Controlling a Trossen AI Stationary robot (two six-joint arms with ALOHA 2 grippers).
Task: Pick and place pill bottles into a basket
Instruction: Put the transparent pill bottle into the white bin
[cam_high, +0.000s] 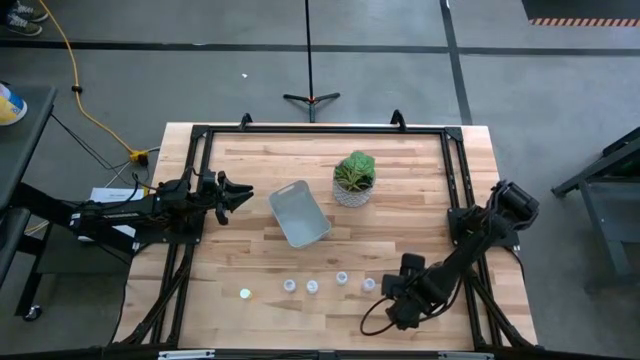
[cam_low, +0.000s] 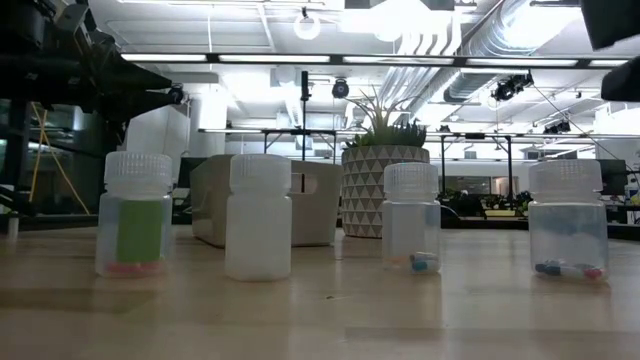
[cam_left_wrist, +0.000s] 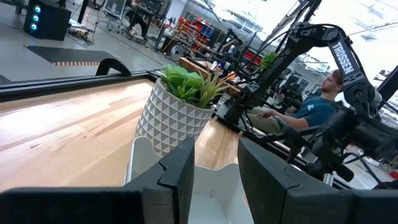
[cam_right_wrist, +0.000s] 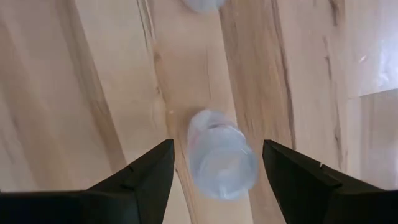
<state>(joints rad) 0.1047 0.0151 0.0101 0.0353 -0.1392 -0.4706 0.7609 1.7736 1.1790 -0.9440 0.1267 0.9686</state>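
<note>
With the basket (cam_high: 299, 213) looking empty at desk centre, the right end effector (cam_high: 385, 287), fingers spread, is straddling the rightmost of five pill bottles (cam_high: 368, 285) standing toward 6 o'clock; the left end effector (cam_high: 240, 194) is waiting released at 9 o'clock.

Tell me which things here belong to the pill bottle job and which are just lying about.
Job things:
- small translucent whitish plastic pill bottles
- greenish-tinted one
- pale grey-blue rectangular plastic basket
- right claw, open over a bottle

Lying about:
- green plant in a white patterned pot
</note>
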